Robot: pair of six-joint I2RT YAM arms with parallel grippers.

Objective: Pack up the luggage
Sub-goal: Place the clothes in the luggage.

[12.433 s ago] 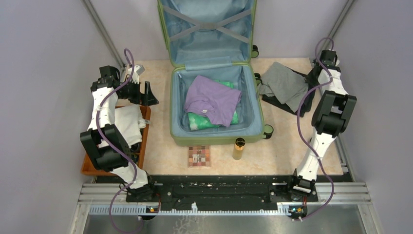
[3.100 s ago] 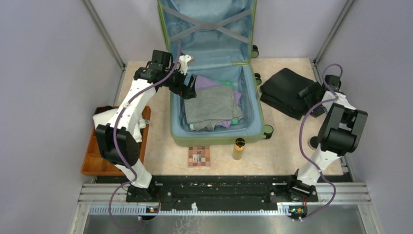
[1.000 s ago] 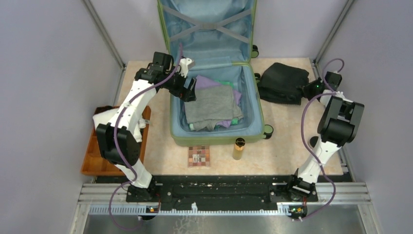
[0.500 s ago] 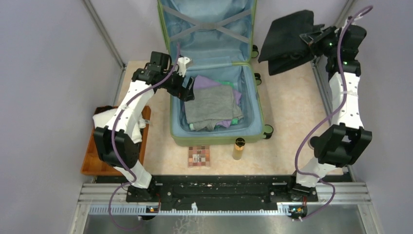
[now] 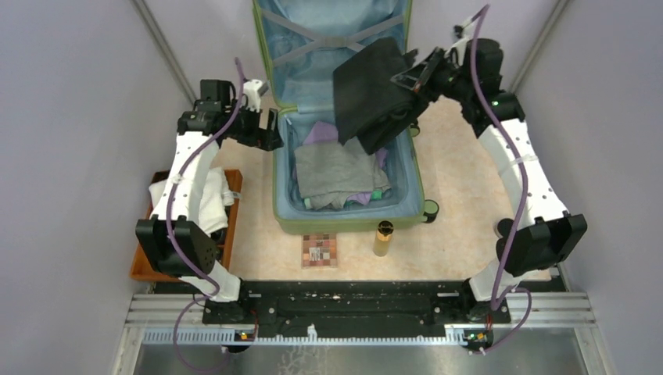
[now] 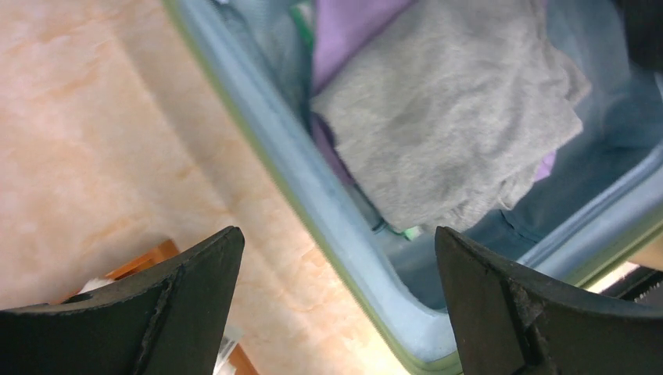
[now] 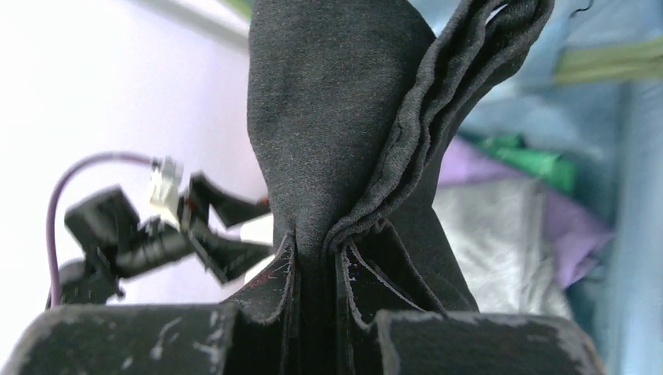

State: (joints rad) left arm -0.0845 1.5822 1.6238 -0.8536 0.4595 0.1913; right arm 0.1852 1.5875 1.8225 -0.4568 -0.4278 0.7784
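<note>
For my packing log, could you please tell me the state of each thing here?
light-green hard-shell suitcase: open, lid raised.
black folded garment: held aloft over the suitcase.
grey folded garment: lying topmost inside the suitcase.
right gripper: shut on black folded garment.
left gripper: open, empty.
amber bottle: standing upright.

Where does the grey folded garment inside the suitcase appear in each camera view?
Top external: grey garment at centre, topping the pile in the luggage.
Left wrist: upper right, lying inside the case.
Right wrist: lower right, blurred, behind the black garment clamped in the right hand.
Shared landmark: the purple garment peeking out beneath it.
</note>
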